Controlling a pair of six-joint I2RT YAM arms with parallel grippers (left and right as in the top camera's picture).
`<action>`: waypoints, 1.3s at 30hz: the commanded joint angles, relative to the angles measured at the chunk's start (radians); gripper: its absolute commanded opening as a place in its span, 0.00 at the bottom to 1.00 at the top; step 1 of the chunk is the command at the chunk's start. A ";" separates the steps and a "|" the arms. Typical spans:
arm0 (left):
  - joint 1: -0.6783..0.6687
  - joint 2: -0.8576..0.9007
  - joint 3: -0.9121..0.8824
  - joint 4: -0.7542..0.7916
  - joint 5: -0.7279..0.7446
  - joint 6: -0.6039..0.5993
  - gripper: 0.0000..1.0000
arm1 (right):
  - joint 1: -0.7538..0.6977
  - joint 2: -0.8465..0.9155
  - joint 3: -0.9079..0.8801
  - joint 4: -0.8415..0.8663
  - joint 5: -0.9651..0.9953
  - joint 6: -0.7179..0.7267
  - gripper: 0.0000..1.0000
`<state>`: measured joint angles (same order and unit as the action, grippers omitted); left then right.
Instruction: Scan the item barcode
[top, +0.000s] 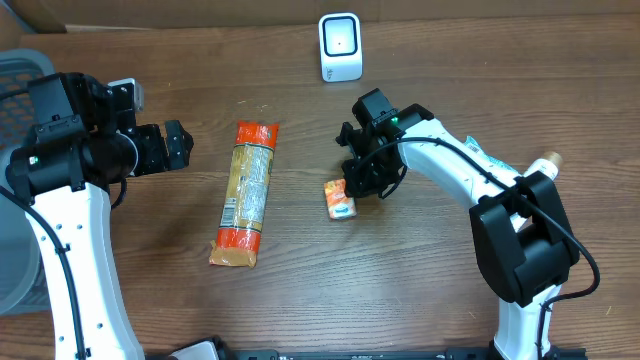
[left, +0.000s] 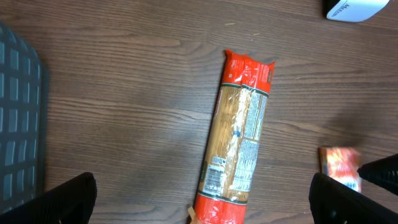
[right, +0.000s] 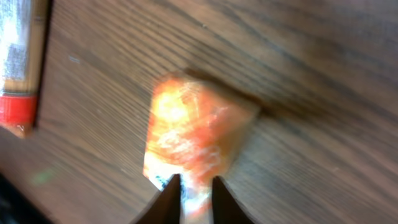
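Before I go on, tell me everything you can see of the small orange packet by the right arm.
The small orange packet is a squat pouch in a glossy, crinkled wrapper, orange-red with a pale band at one end. It lies flat on the brown wooden table, right of the long clear pasta bag with orange-red ends and apart from it. The wrist view is blurred, so no barcode shows. The right tool has its narrow-set fingers straddling the packet's near edge; whether they pinch it cannot be told.

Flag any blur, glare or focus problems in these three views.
Overhead: sharp and evenly lit. Left wrist: pasta packet crisp, small orange packet at the right edge blurred. Right wrist: whole frame soft, that packet smeared with a glary patch.
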<state>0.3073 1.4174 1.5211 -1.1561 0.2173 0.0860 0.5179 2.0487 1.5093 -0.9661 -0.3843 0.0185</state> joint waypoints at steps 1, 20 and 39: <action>-0.005 -0.017 0.019 0.001 0.012 0.023 1.00 | 0.003 -0.029 0.021 0.007 0.043 -0.039 0.29; -0.005 -0.017 0.019 0.001 0.012 0.023 1.00 | -0.079 -0.027 -0.149 0.134 -0.157 0.152 0.40; -0.005 -0.017 0.019 0.001 0.012 0.023 1.00 | -0.076 0.040 -0.146 0.166 -0.210 0.244 0.04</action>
<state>0.3073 1.4174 1.5211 -1.1557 0.2173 0.0860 0.4454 2.0789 1.3666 -0.8028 -0.5781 0.2588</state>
